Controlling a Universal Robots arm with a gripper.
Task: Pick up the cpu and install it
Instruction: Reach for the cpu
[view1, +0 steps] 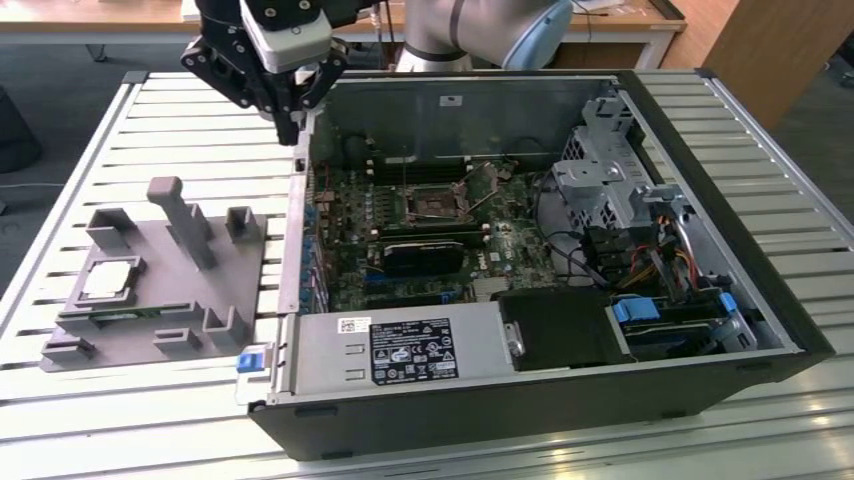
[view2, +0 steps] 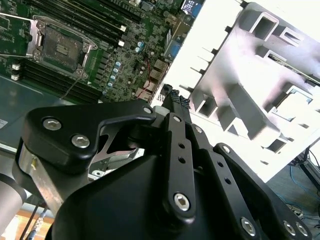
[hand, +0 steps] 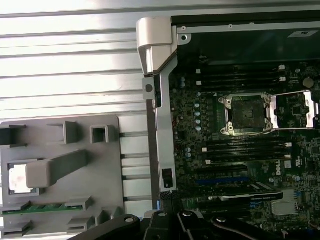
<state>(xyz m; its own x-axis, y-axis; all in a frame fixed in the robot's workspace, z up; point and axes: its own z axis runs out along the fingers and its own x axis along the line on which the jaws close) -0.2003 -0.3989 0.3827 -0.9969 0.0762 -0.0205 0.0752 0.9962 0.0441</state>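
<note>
Table: a pale slatted metal table (view1: 160, 120) carries everything, with bright light glaring off its slats.
Computer case: a black computer case (view1: 534, 425) lies on its side with the panel off, taking up most of the exterior view's right.
Motherboard: the green motherboard (view1: 400, 215) sits flat on the floor of the case, with a labelled grey power supply (view1: 400, 350) along the near edge.
Holder: a grey moulded holder (view1: 254, 275) with upright posts rests on the table just beside the case, on the exterior view's left.
Gripper: the black gripper (view1: 288, 128) hangs fingers-down over the case's left wall edge, between holder and motherboard. Its fingers are pressed together into one tip with nothing between them, as both wrist views show (view2: 174, 100) (hand: 169, 199).
Socket: the processor socket (hand: 247, 114) stands open near the board's middle, its metal frame swung up to one side.
Cpu: the cpu (view1: 107, 280) lies flat in a recess of the holder, silver top up, well apart from the gripper.
Memory stick: a green memory stick (view1: 134, 318) lies in a slot just beside the cpu.
</note>
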